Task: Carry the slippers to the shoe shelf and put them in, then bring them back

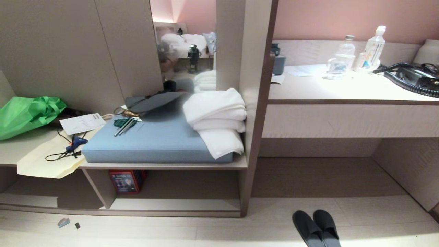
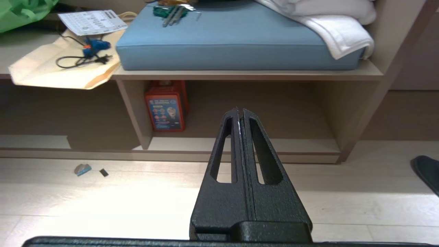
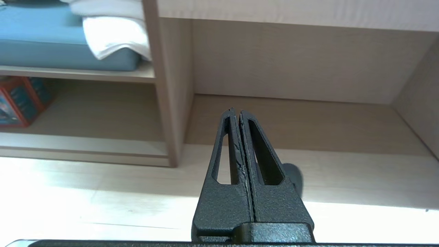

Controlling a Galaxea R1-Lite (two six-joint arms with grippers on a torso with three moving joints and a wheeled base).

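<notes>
The slippers, a dark pair, lie side by side on the pale floor in front of the desk recess, heels toward the furniture. One heel shows at the edge of the left wrist view, and another peeks out behind the right gripper's fingers. The shoe shelf is the low cubby under the cushioned bench, left of the slippers; its pale bottom board and lip are bare on this side. My left gripper and right gripper hang above the floor, both shut and empty, neither in the head view.
A red box stands at the cubby's left end. On the bench above lie a blue cushion, folded white towels and a green bag. The desk holds bottles and a phone. Small scraps lie on the floor.
</notes>
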